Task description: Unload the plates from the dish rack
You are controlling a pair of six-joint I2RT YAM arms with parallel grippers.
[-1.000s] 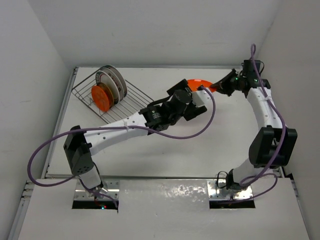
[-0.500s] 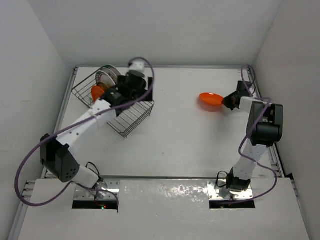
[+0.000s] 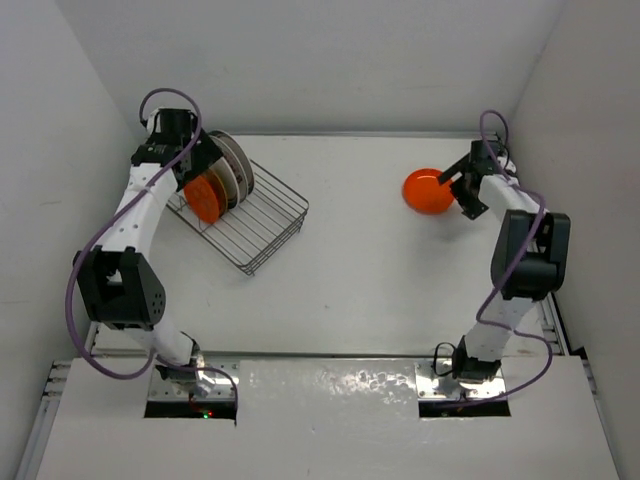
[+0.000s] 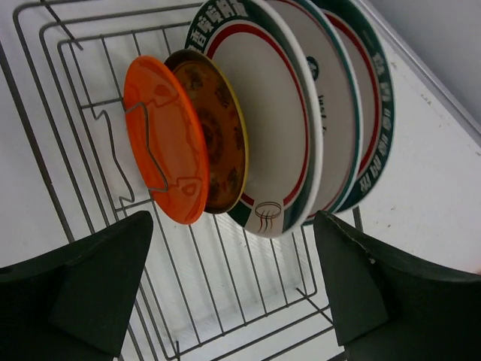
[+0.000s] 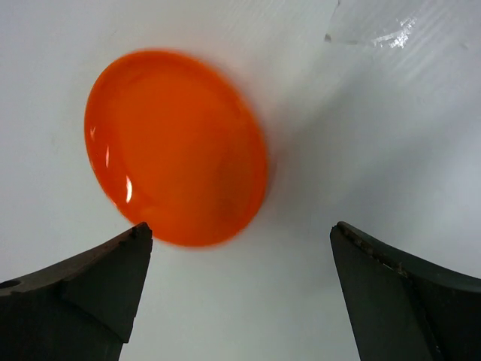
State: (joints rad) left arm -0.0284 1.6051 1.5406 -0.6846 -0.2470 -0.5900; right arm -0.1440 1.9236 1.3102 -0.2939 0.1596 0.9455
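One orange plate (image 5: 176, 147) lies on the desk (image 3: 360, 270) at 2 o'clock, five plates (image 4: 270, 128) wait in the dish rack (image 3: 270, 220) at 10 o'clock, and the left fingers (image 4: 90, 286) and right fingers (image 5: 83, 293) are wide open, holding nothing.

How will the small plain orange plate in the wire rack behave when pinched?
The small plain orange plate looks thin and rigid, probably light. Its smooth face may be slippery. Standing on edge, it could roll or tip.

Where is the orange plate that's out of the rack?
Top view: the orange plate lies flat on the table at far right, beside the open right tool, well away from the dish rack.
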